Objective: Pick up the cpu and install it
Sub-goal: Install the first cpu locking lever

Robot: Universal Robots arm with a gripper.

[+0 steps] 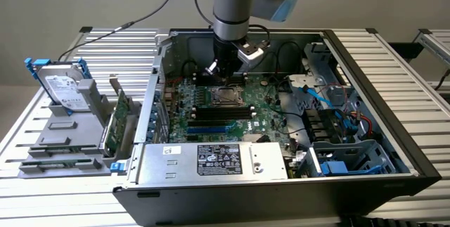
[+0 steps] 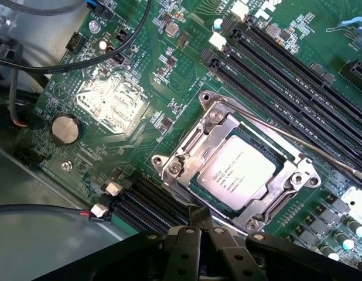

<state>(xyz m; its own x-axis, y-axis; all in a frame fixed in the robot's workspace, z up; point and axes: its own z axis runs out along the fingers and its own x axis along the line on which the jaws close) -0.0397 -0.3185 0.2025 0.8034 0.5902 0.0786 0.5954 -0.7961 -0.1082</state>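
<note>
My gripper is pinched fully shut with nothing between its black fingers, and in the wrist view it hangs just beside the socket frame on the green motherboard. The cpu lies flat in that socket, a little right of the frame's centre, its matte silver-grey lid printed with small dark text and ringed by the bright stamped-steel frame with its screws. A thin retention lever runs as a wire rod along the frame's upper right edge. In the exterior view the socket sits near the middle of the open tower case, directly under my arm. I judge the chip light, stiff and slick on top, with delicate contacts beneath, so it is best taken by two opposite edges of the lid and kept level, never squeezed hard or dragged. Long black memory slots fill the upper right, a coin cell and a shiny foil-like heatsink pad lie at the left.
</note>
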